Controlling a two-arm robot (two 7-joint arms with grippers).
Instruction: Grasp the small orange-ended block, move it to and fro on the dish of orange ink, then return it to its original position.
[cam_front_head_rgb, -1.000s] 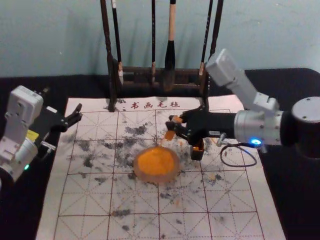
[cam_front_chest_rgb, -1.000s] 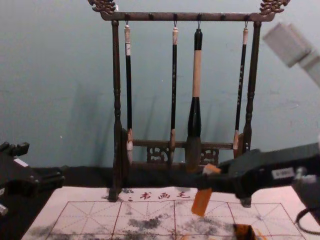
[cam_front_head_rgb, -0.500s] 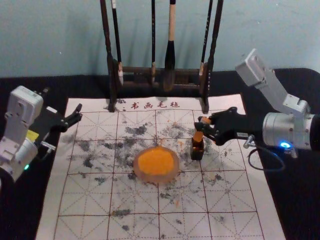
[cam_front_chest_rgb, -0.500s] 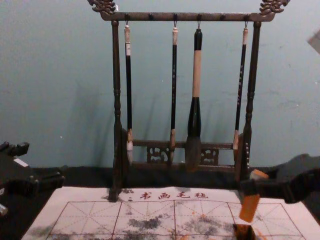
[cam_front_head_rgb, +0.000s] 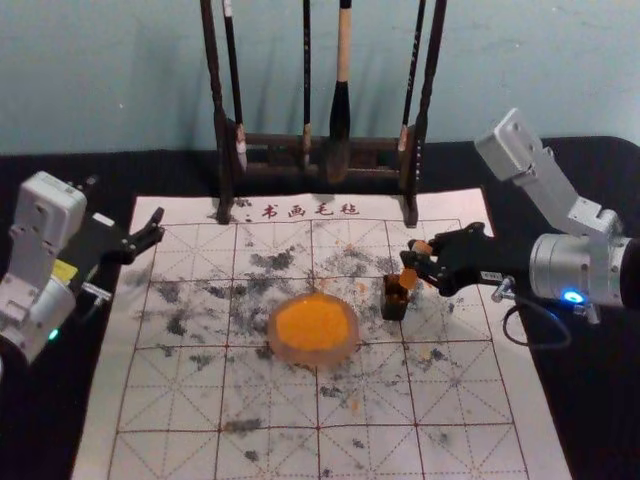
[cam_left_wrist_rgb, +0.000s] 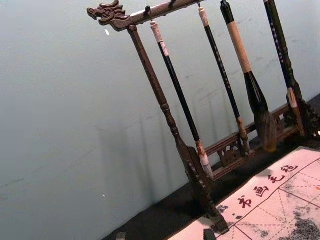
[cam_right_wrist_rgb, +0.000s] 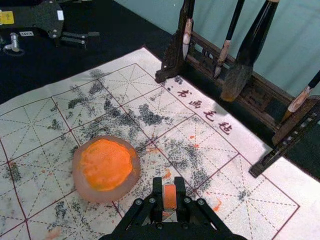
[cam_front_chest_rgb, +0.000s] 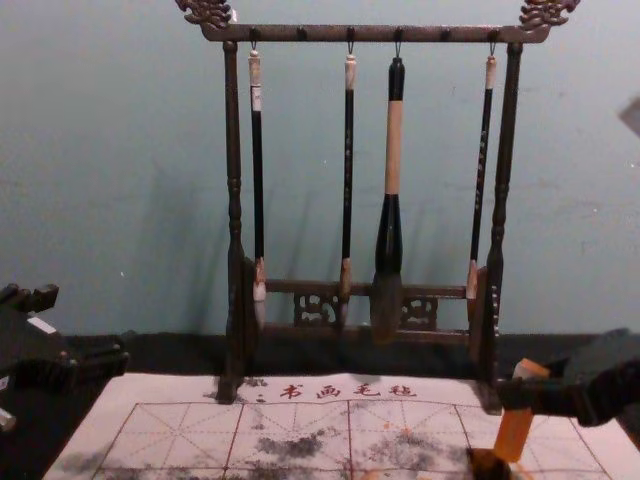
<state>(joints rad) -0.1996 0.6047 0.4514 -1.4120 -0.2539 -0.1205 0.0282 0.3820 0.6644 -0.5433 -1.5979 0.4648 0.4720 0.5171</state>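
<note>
– See the block (cam_front_chest_rgb: 514, 434)?
– Pinched by the right fingers (cam_right_wrist_rgb: 180, 200), tilted, lower end below and left of them, beside or above the box (cam_front_head_rgb: 394, 309); can't tell which.
– Use the left fingers (cam_front_head_rgb: 147, 239)?
– No: spread, parked well apart. Straighten, then probably lower into the box.

your place looks like a calligraphy studio or demonstration corner: brushes (cam_front_chest_rgb: 394, 150) on a carved rack (cam_front_chest_rgb: 425, 34), an ink-spotted gridded mat (cam_front_head_rgb: 290, 410) and a dish of orange ink (cam_front_head_rgb: 318, 357), before a plain wall (cam_front_chest_rgb: 150, 150).
</note>
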